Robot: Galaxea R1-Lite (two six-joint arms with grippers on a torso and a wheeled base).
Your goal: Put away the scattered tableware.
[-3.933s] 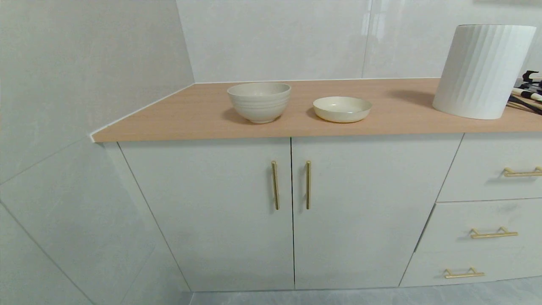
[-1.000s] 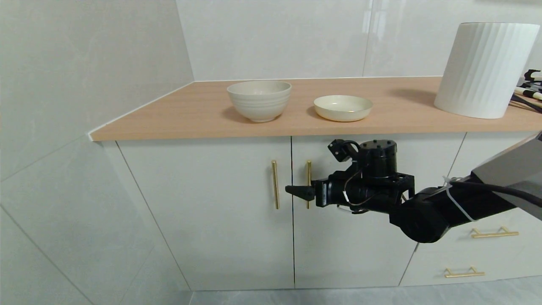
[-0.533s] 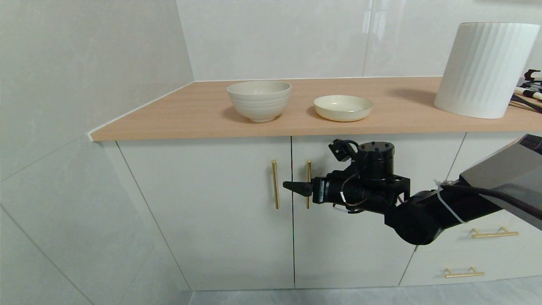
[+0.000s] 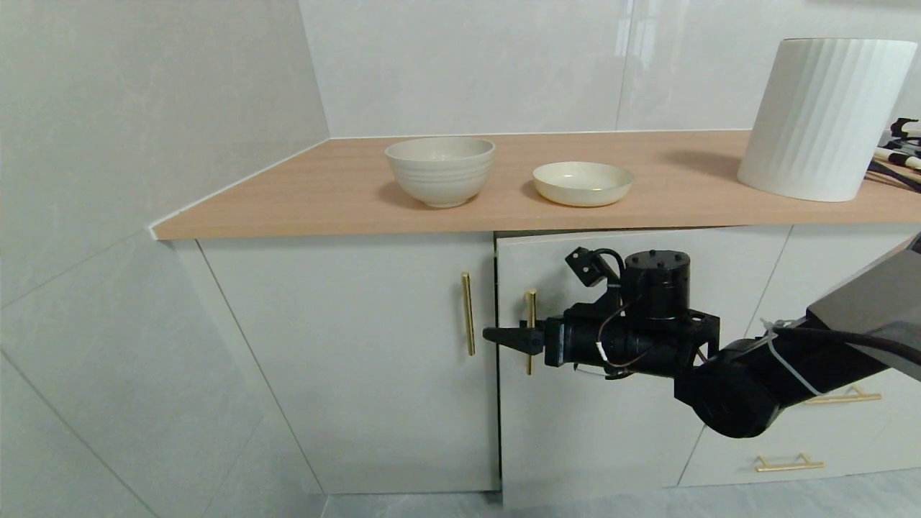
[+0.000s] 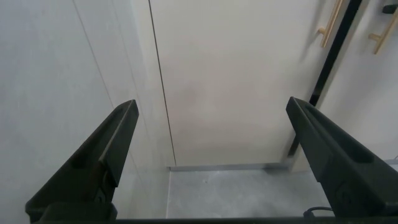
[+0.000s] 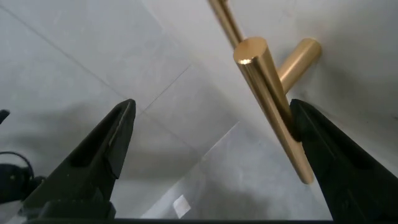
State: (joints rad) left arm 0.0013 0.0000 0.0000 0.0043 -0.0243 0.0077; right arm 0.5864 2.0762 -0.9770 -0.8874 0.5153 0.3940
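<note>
A cream ribbed bowl (image 4: 440, 170) and a shallow cream dish (image 4: 583, 183) stand side by side on the wooden countertop (image 4: 324, 194). Below them, my right gripper (image 4: 504, 336) is open at the right cabinet door's gold handle (image 4: 530, 316). The right wrist view has the handle (image 6: 273, 106) between the spread fingers of the right gripper (image 6: 211, 112), up against one finger. The right door (image 4: 611, 446) stands slightly ajar, with a dark gap at its top edge. My left gripper (image 5: 211, 106) is open and holds nothing, low in front of the left door and the floor.
The left door with its gold handle (image 4: 468, 313) is closed. A tall white ribbed container (image 4: 824, 119) stands on the countertop at the right, with dark utensils (image 4: 899, 155) behind it. Drawers with gold handles (image 4: 835, 392) lie to the right of the doors. A tiled wall bounds the left side.
The right arm came into view at the right door's handle. In the last half second the door swung slightly ajar, and gripper and handle shifted toward me.
</note>
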